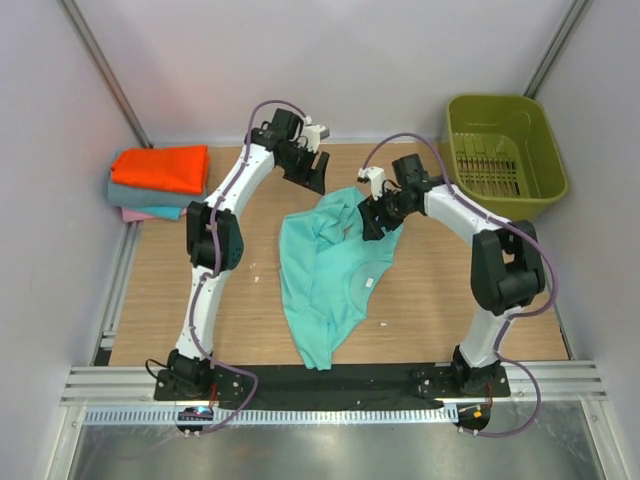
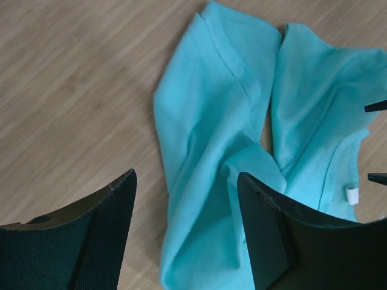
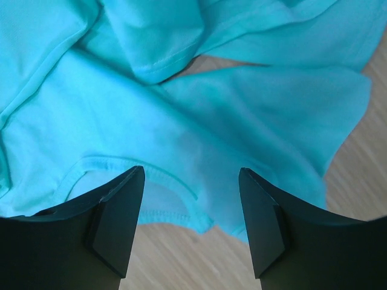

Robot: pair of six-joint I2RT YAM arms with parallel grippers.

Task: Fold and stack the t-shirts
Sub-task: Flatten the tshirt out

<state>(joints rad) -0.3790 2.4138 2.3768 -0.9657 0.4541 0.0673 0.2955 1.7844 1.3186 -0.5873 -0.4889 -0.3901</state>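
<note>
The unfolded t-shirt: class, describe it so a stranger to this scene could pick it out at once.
Look at the wooden table. Near its middle lies a mint-green t-shirt with a small white neck label. Unlike the stack of folded shirts at the far left corner, it lies crumpled and unfolded, on its own.

Mint-green shirt (image 1: pixel 322 275) at centre, plain all over; small white label (image 2: pixel 352 194) at neck. Four plain folded shirts at far left: orange shirt (image 1: pixel 160 168) on top, grey-teal shirt (image 1: pixel 140 195) beneath, pink and bright blue shirts lowest. Olive-green basket (image 1: pixel 510 205), one colour throughout. Light-brown table (image 1: pixel 440 300), fine wood-grain streaks. White shells and black joints on left arm (image 1: pixel 215 240) and right arm (image 1: pixel 470 215); lilac cables (image 1: pixel 270 103). Black left gripper (image 2: pixel 187 181), black right gripper (image 3: pixel 192 175). Black base strip (image 1: pixel 340 378).
</note>
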